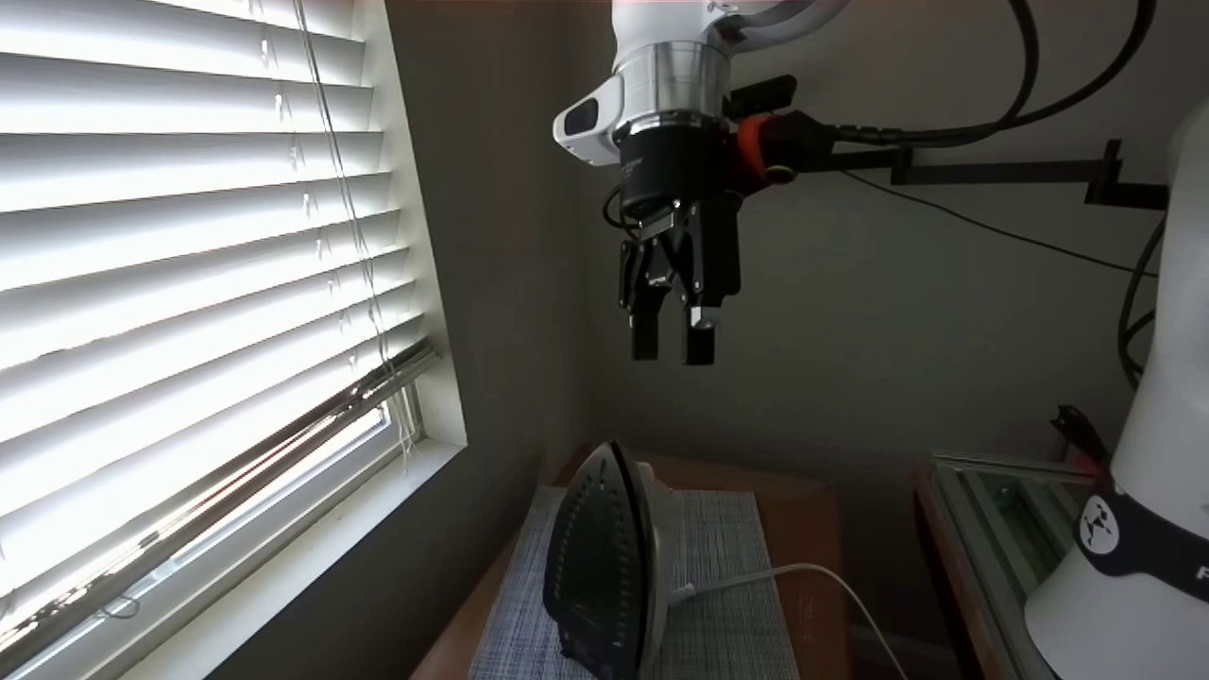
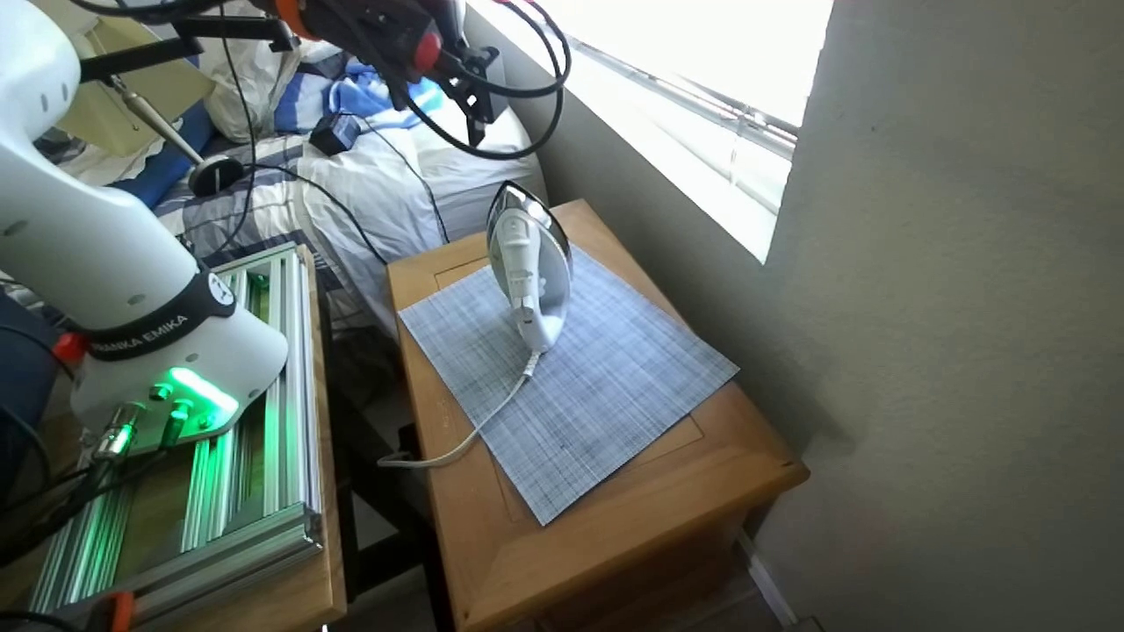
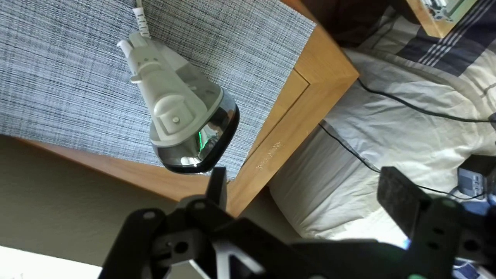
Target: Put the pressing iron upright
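Observation:
The pressing iron stands upright on its heel with its nose up, on a grey woven mat. Its dark soleplate [image 1: 595, 567] faces the camera in an exterior view, and its white handle side [image 2: 525, 272] shows in an exterior view. In the wrist view the iron [image 3: 170, 102] is seen from above, left of the jaws. Its white cord [image 2: 500, 411] leaves the low rear end and runs over the table edge. My gripper [image 1: 672, 345] is open and empty, pointing down, well above the iron and apart from it. It also shows in the wrist view [image 3: 304, 182].
The mat [image 2: 606, 421] lies on a small wooden table [image 2: 606, 562]. A wall and a window with blinds [image 1: 189, 236] run along one side. A bed [image 2: 386, 184] lies beyond the table. The robot's base stands on a framed stand [image 2: 290, 386] beside it.

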Available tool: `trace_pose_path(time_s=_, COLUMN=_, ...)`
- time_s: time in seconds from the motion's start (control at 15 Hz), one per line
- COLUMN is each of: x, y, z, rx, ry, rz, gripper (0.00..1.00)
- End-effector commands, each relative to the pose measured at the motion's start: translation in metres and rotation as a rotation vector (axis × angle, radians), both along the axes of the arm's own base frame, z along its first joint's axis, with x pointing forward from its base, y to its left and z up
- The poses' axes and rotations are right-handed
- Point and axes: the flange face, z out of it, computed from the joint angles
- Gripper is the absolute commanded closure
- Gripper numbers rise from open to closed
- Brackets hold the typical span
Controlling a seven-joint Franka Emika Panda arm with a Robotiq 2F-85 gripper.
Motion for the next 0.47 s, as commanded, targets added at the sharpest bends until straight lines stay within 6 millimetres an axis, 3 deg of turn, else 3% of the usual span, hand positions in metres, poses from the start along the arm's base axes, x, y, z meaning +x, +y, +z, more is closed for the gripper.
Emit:
trace_pose_path(time_s=0.0, x=-0.003, y=0.0044, z=0.0076, rx=-0.056, ry=-0.052, rz=-0.042, gripper=0.0)
trace_pose_path(time_s=0.4, x=0.0051, y=0.0034, z=0.007, rx=-0.036, ry=-0.037, rz=-0.03, gripper=0.0)
